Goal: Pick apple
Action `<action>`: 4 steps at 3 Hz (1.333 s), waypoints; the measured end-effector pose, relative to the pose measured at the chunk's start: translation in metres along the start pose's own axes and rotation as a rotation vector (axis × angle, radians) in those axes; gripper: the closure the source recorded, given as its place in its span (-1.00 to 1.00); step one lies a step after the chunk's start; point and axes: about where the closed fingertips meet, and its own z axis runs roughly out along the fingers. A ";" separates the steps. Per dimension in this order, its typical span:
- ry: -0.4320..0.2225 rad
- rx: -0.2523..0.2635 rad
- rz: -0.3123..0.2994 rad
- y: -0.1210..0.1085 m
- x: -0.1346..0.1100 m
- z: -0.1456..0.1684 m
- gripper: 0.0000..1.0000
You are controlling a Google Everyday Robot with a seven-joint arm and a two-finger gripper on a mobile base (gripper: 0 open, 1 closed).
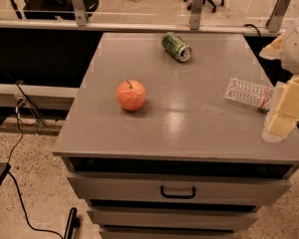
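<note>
The orange-red apple (131,95) with pale mottling and a short dark stem sits upright on the grey cabinet top (189,118), left of the middle. My gripper (283,116) hangs at the right edge of the camera view, over the cabinet's right side and far to the right of the apple. It holds nothing that I can see.
A green drink can (176,47) lies on its side at the back of the top. A clear plastic bottle (249,93) lies on its side at the right, just left of my gripper. Drawers (178,189) are below the front edge. A glass railing runs behind.
</note>
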 end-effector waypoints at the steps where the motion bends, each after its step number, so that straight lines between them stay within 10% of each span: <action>1: 0.000 0.000 0.000 0.000 0.000 0.000 -1.00; 4: -0.189 -0.072 -0.111 -0.027 -0.093 0.043 -1.00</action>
